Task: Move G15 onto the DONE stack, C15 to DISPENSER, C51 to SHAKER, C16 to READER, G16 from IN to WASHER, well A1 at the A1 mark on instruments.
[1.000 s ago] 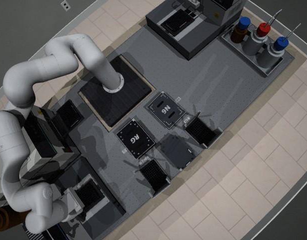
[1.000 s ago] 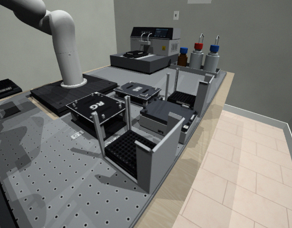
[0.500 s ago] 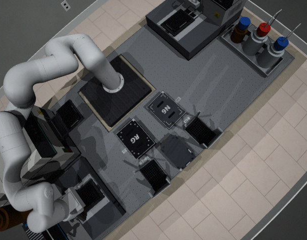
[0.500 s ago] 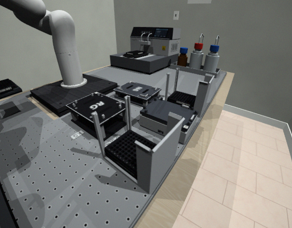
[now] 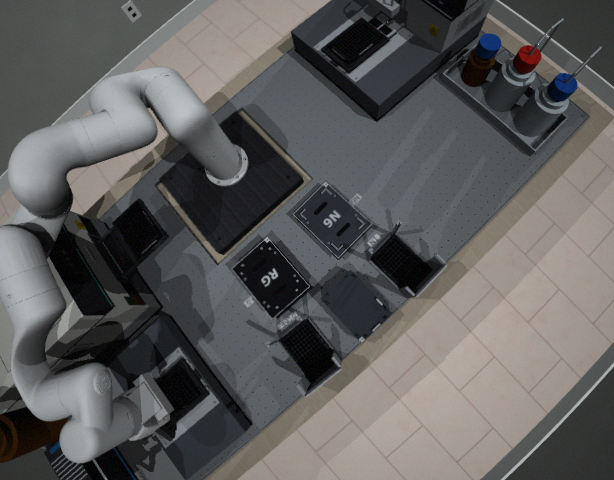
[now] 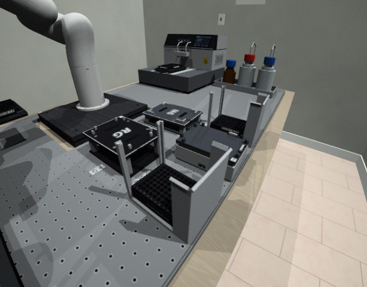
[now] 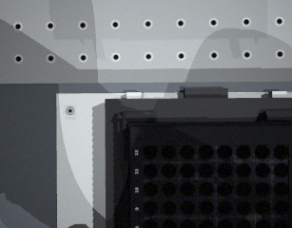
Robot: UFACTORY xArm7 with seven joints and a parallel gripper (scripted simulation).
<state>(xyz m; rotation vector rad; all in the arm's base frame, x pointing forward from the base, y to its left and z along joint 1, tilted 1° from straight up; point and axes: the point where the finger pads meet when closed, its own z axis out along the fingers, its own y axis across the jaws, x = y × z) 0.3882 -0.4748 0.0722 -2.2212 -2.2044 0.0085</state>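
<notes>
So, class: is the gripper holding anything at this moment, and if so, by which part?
Nothing is held. The gripper is fully open, hovering above a black well plate that sits on its instrument, with no contact visible.

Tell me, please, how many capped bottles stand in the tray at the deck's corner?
3: a brown bottle, blue cap; a grey one, red cap; another grey, blue cap.

Open from above over the black multi-well plate (image 7: 207, 180); hemmed in at the sides elsewhere.

Claw (image 5: 160, 408) spread wide, poised over that plate on its pale grey platform (image 7: 74, 157), with small locator tabs (image 7: 203, 91) along the plate's far edge. Bare perforated grey table (image 6: 69, 222) beyond. Tall grey rack walls (image 6: 199, 200) and thin posts (image 6: 123, 168) boxing in the stacked plates, reachable only from the top. Raised black RG nest (image 6: 120, 134) just beside one rack.
</notes>
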